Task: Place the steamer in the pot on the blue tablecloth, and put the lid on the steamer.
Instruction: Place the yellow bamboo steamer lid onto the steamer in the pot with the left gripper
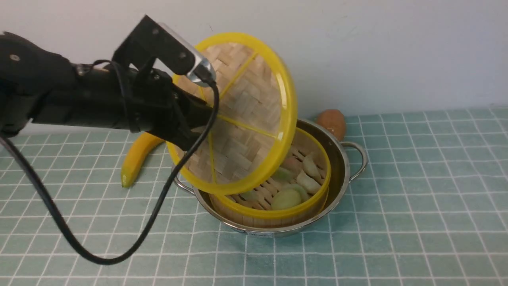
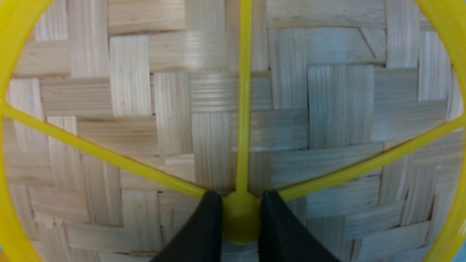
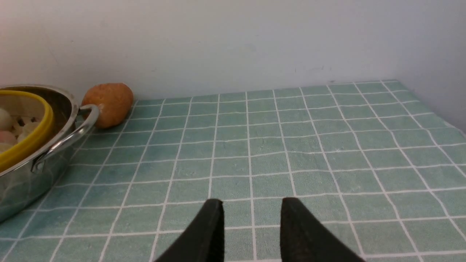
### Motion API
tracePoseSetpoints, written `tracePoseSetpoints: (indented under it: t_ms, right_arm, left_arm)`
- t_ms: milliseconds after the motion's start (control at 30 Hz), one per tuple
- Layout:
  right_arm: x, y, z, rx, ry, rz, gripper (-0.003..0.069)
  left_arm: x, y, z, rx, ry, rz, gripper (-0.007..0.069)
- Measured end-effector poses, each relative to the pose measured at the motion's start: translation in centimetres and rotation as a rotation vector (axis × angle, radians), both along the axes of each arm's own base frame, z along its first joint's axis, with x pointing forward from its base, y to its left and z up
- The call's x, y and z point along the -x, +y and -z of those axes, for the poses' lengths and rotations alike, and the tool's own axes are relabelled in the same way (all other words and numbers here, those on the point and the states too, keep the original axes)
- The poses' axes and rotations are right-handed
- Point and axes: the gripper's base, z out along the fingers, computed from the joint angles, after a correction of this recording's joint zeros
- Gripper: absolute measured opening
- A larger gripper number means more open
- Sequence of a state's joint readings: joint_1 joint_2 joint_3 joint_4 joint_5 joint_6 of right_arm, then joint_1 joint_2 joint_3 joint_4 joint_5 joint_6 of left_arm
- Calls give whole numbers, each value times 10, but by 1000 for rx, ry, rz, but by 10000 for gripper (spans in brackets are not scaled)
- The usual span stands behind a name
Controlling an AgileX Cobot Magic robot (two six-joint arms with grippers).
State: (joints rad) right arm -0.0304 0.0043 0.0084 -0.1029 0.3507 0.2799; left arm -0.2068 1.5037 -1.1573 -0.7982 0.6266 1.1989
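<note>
The shiny steel pot (image 1: 343,167) stands on the blue tablecloth (image 1: 416,206), and the bamboo steamer (image 1: 278,212) sits inside it with pale dumplings on its slats. My left gripper (image 2: 241,198) is shut on the central yellow knob of the woven lid (image 1: 246,119), which hangs tilted above the pot's left side and hides part of the steamer. The lid (image 2: 327,102) fills the left wrist view. My right gripper (image 3: 251,205) stands open over bare cloth, to the right of the pot (image 3: 65,109) and steamer (image 3: 32,134). It does not show in the front view.
A yellow banana (image 1: 137,159) lies on the cloth left of the pot. A brown egg-shaped thing (image 1: 332,121) (image 3: 107,103) rests by the wall behind the pot's right handle (image 1: 357,159). A black cable (image 1: 59,222) loops down from the left arm.
</note>
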Motion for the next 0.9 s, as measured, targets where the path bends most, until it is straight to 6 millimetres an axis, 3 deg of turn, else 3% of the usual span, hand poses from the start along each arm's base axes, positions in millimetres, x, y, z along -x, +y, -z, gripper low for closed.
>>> tracePoseSetpoints:
  t_ms: [267,633,900]
  right_arm:
    - [0,0,0,0,0,0,240]
    - [0,0,0,-1,-1,0,240]
    - [0,0,0,-1,-1,0,240]
  left_arm:
    - [-29,-22,35,-29,69,32,117]
    - [-34,-40,38,-48,101,54,117]
    - [-28,-34,28,-95,106,-14,117]
